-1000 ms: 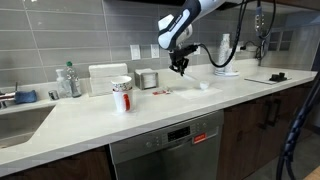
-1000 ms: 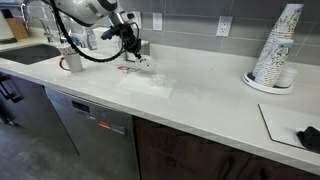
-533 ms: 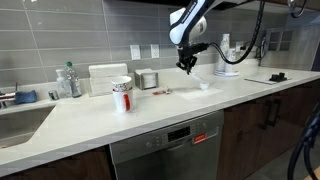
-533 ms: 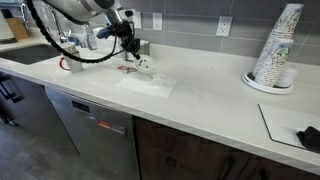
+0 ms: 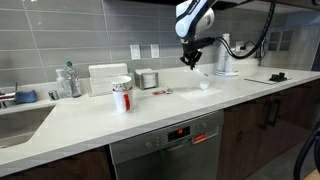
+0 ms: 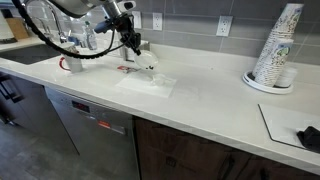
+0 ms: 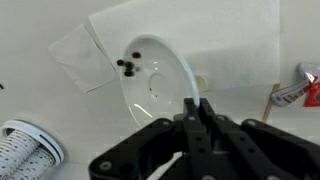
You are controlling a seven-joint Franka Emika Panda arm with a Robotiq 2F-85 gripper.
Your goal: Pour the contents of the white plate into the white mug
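My gripper [image 7: 194,108] is shut on the rim of the white plate [image 7: 150,80] and holds it tilted above the counter. A few small dark bits [image 7: 127,66] cling to the plate's far side. In both exterior views the gripper [image 5: 190,62] [image 6: 132,42] hangs well above the counter. The white mug [image 5: 205,85] is a small low cup standing on a white sheet [image 7: 210,30] below the gripper. In the wrist view the plate and the fingers hide most of the mug.
A red-and-white patterned cup [image 5: 122,96] stands to the left, with a metal tin [image 5: 148,79] behind it. A big stack of paper cups [image 5: 226,55] is at the back wall. This stack and a sink [image 5: 15,120] sit at the counter's ends.
The arm has risen and moved sideways along the counter, carrying the plate higher and toward the spot over the small mug.
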